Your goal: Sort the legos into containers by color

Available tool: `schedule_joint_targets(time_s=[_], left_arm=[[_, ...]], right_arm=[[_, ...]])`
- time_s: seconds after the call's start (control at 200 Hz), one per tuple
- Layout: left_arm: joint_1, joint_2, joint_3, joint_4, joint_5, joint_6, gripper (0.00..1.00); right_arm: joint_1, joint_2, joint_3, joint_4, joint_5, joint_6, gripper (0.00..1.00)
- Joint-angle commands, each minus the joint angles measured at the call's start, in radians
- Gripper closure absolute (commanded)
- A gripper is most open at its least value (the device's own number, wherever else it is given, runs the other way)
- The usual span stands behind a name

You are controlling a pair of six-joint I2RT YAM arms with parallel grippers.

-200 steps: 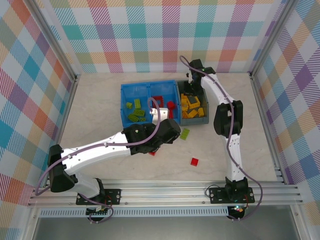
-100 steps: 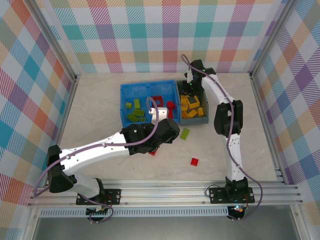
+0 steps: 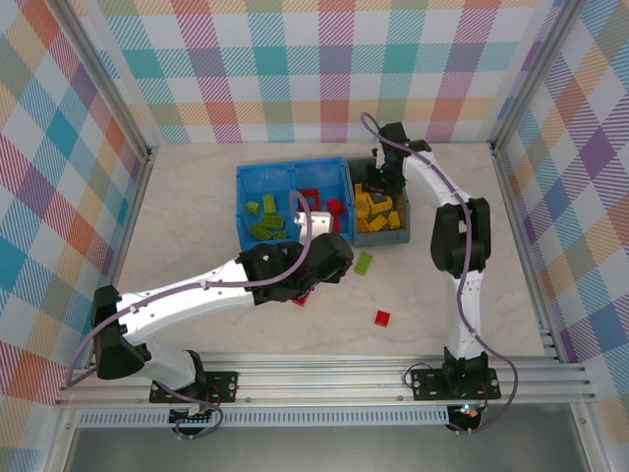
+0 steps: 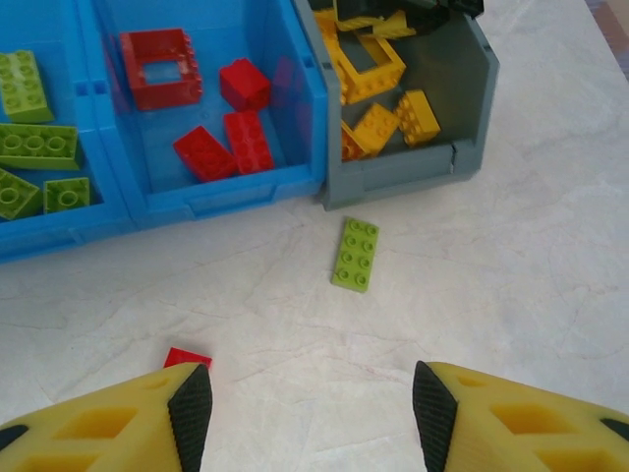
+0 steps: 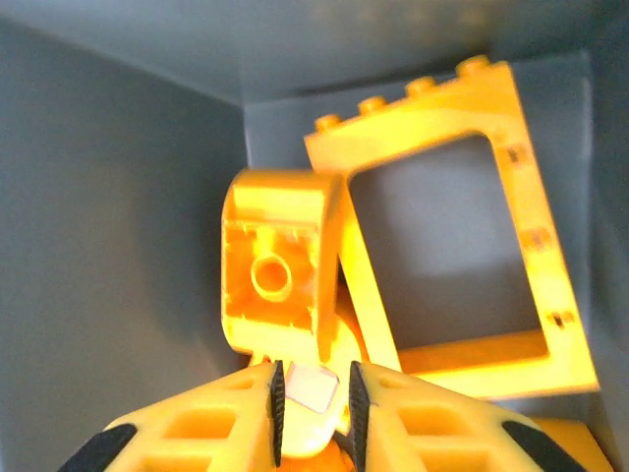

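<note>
Your left jaws gape empty with the red brick (image 4: 185, 356) on the table far below the tips, so you won't knock it away; right jaws in the grey bin (image 4: 403, 169) are nearly together, grip unclear.

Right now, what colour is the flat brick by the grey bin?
The flat plastic brick is lime green; left wrist view.

On table (image 4: 491, 285): narrow bin (image 4: 464, 103) abuts R side of divided bin (image 4: 236, 189); flat brick (image 4: 355, 254) just in front of joint.

Glossy plastic legos (image 4: 354, 254), shiny translucent blue bin (image 4: 236, 193), matt grey bin (image 4: 403, 169), smooth marble-look table (image 4: 511, 256)
</note>
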Motion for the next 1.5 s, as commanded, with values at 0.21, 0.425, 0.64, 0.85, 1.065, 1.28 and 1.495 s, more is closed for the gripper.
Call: schedule_joint_targets(time_s=[0.21,0.425,0.64,0.85,1.065,1.28,1.495], left_arm=[[-0.074,0.307,0.093,0.093,0.247,0.118,0.32],[-0.1,0.511,0.185,0.066,0.28,0.054,0.21],[-0.1,0.646,0.249,0.064,0.329,0.064,0.18],[-0.101,0.688,0.247,0.093,0.373,0.061,0.25],[-0.1,0.713,0.251,0.105,0.37,0.065,0.56],[-0.083,0.591,0.192,0.092,0.266,0.057,0.69],[0.087,0.365,0.108,0.03,0.23,0.08,0.69]], right_arm=[[0.022,-0.677,-0.366,0.069,0.138,0.064,0.54],[0.026,-1.136,-0.53,-0.067,-0.025,0.105,0.27],[0.026,-1.338,-0.508,-0.23,-0.094,0.117,0.21],[0.026,-1.363,-0.518,-0.271,-0.102,0.134,0.21],[0.026,-1.352,-0.531,-0.257,-0.116,0.135,0.23],[0.026,-1.354,-0.548,-0.257,-0.201,0.083,0.25],[0.05,-1.362,-0.631,-0.169,-0.296,0.055,0.3]])
